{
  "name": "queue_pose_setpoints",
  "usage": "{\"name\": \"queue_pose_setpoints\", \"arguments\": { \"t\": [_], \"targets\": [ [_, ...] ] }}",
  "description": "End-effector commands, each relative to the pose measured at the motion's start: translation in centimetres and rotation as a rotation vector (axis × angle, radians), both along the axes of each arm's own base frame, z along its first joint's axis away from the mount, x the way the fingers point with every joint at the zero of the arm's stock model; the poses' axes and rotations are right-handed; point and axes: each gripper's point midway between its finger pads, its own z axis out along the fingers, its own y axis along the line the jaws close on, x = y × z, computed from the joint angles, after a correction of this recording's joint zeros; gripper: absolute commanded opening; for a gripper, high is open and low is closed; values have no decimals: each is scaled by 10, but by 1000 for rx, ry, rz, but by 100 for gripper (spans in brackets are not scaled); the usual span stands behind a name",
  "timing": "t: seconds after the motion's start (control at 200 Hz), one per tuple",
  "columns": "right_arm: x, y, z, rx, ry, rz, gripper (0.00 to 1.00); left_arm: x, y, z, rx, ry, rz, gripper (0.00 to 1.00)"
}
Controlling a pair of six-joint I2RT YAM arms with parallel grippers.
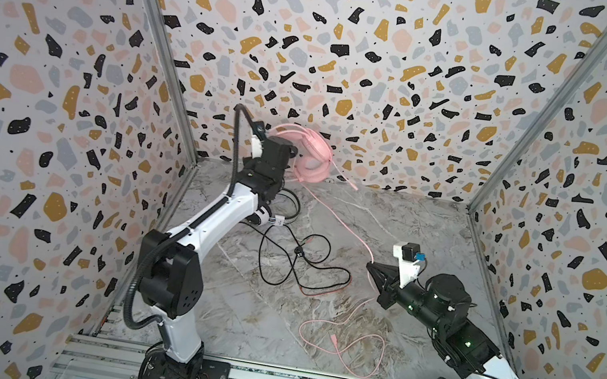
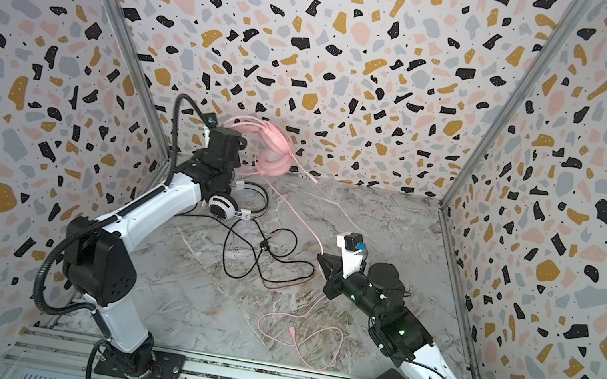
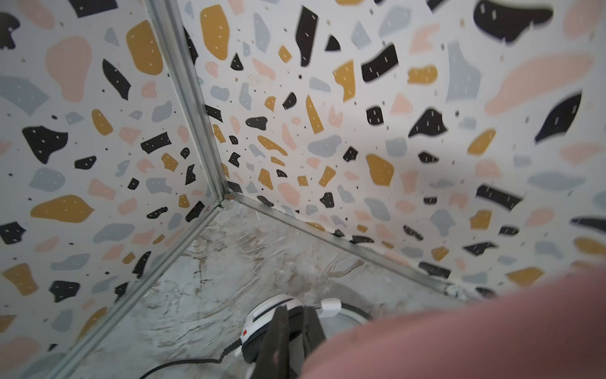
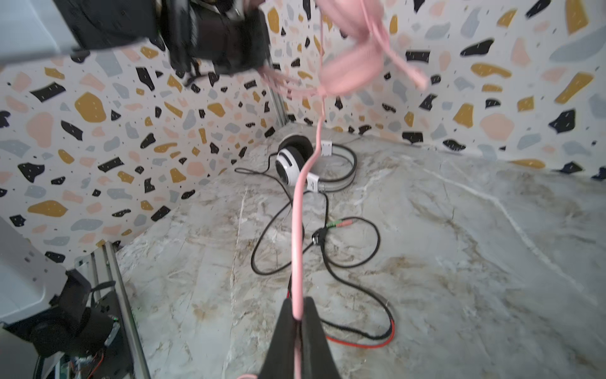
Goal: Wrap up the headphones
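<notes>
**Current state.** The left tool (image 3: 296, 316) is holding the pink headset (image 1: 313, 158) aloft near the back wall, clear of the bench (image 1: 433, 230). Its jaws are standing closed, but the exact grip point is blurred. The right tool (image 4: 296, 315) is pinching the pink cable (image 4: 300, 213) partway along its length, jaws fully closed on it. The cable is running almost straight from the headset down to this tool. The remainder is lying in loose loops on the bench toward the front. The white headset (image 4: 292, 164) is lying on the bench beneath the left arm, with its black cable (image 1: 347, 280) sprawling across the middle.

**Step in hand (judged).** The pink cable is being wound around the pink headset.

**Procedure notes.**
- Carry the right tool in circles around the headset while keeping light, even tension; a slack line is likely to slip off.
- Hold the left tool steady, since the suspended headset may swing under pull.
- Regrip further down the cable as each turn uses up length.
- The pink cable is crossing above the black one, so lift the trailing loops clear to avoid snagging.
</notes>
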Motion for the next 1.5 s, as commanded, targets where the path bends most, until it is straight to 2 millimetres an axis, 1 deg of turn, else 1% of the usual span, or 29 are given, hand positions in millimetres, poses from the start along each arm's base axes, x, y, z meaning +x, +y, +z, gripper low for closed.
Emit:
{"name": "queue_pose_setpoints", "arguments": {
  "t": [0.0,0.08,0.13,0.185,0.25,0.335,0.405,0.486,0.516,0.576,0.581,0.596,0.601,0.611,0.671,0.746,0.821,0.901,0.976,1.091,1.146,1.262,1.312,1.357,1.407,1.492],
  "targets": [
    [3,-13,31,-31,-94,-53,0,-4,-24,24,255,-3,-21,0],
    [9,-22,49,-15,-132,-96,0,-6,-44,10,379,73,-68,0],
    [15,-30,60,1,-153,-129,0,-7,-59,2,447,116,-126,0],
    [21,-41,71,13,-180,-173,0,-11,-76,-8,526,176,-208,0],
    [31,-60,83,24,-203,-240,0,-20,-92,-16,598,226,-289,0],
    [42,-82,92,50,-214,-306,0,-30,-112,-28,641,279,-448,0],
    [51,-97,97,69,-216,-350,0,-40,-120,-30,652,300,-537,0],
    [59,-111,102,91,-221,-393,0,-57,-133,-35,657,330,-678,0],
    [62,-115,104,99,-226,-401,0,-65,-137,-38,651,341,-732,0],
    [69,-122,106,111,-231,-419,0,-82,-146,-37,625,333,-820,0],
    [70,-122,106,110,-230,-418,0,-85,-146,-40,622,337,-829,0],
    [72,-124,107,112,-231,-421,0,-88,-148,-37,613,322,-845,0],
    [72,-125,107,113,-232,-423,0,-90,-147,-40,611,326,-853,0],
    [74,-126,107,113,-231,-425,0,-92,-148,-39,606,319,-864,0],
    [79,-130,109,111,-232,-441,0,-110,-154,-40,589,295,-949,0],
    [82,-132,108,109,-231,-455,0,-127,-156,-39,572,289,-1016,0],
    [86,-131,103,109,-215,-448,0,-146,-161,-37,538,283,-1111,0],
    [93,-128,92,109,-177,-430,0,-168,-170,-29,482,253,-1228,0],
    [101,-120,79,109,-134,-390,0,-187,-183,-11,380,179,-1356,0],
    [108,-107,57,129,-75,-315,0,-201,-186,27,219,37,-1443,0],
    [109,-99,46,139,-42,-273,0,-205,-185,49,154,-47,-1440,0],
    [111,-86,19,171,21,-198,0,-212,-183,86,53,-161,-1431,0],
    [109,-76,14,189,25,-135,0,-215,-183,100,2,-201,-1431,0],
    [105,-62,10,193,33,-65,0,-220,-186,113,-51,-242,-1447,0],
    [102,-44,8,176,28,12,0,-226,-190,127,-121,-287,-1479,0],
    [90,-11,8,159,-6,148,0,-232,-197,147,-247,-354,-1517,0]
  ]
}}
